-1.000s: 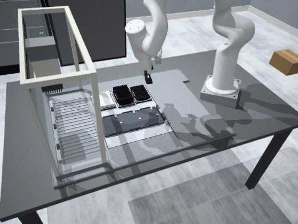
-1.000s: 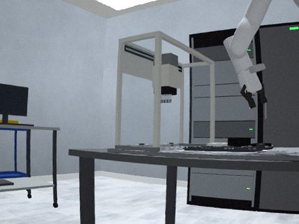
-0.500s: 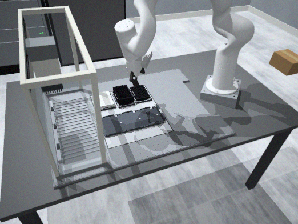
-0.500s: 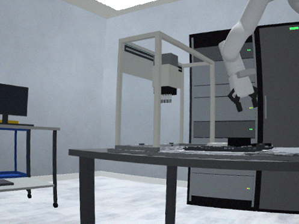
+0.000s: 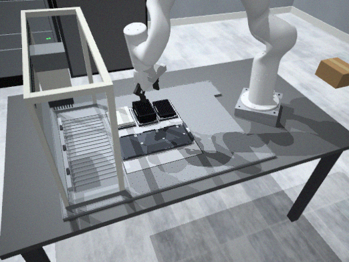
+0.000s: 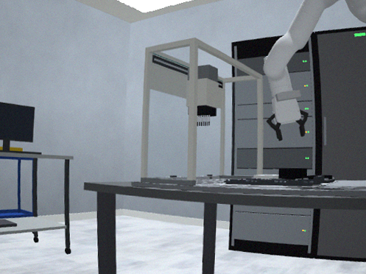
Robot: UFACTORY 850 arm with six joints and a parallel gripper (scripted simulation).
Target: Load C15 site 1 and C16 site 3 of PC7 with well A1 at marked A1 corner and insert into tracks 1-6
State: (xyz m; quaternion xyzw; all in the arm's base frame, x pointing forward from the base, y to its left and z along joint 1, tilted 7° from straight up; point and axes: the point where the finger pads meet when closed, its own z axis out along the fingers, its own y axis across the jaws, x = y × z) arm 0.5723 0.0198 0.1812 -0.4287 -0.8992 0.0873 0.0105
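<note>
Black fingertips of the gripper [image 6: 289, 132] stand spread to full width with nothing between them; the exterior view shows the jaws hanging well above the table, pointing down. In the top view the gripper [image 5: 147, 87] sits over the far side of the nest row, nearest the tall dark deep-well block C51 [image 5: 144, 111] in the middle nest. To that block's right lies a low dark plate [image 5: 164, 107], and to its left a pale plate [image 5: 126, 117] close to the instrument frame [image 5: 113, 134]. Which of these two is C15 and which is C16 cannot be read from the pictures; no labels are legible.

The plate carrier PC7 [image 5: 155, 140] lies loose on the apron, just in front of the nests, slightly askew, outside the loading rails [image 5: 85, 150]. All of its sites appear bare. No lamp behind the tracks can be made out.

Judgement: the task is at its opening step, the approach for a first plate pick; nothing is loaded. The next move calls for shifting the gripper off C51, which must remain in its nest, centring over an outer plate, aligning the open jaws across its sides, and descending squarely before closing. Risk: clipping the taller block on descent
</note>
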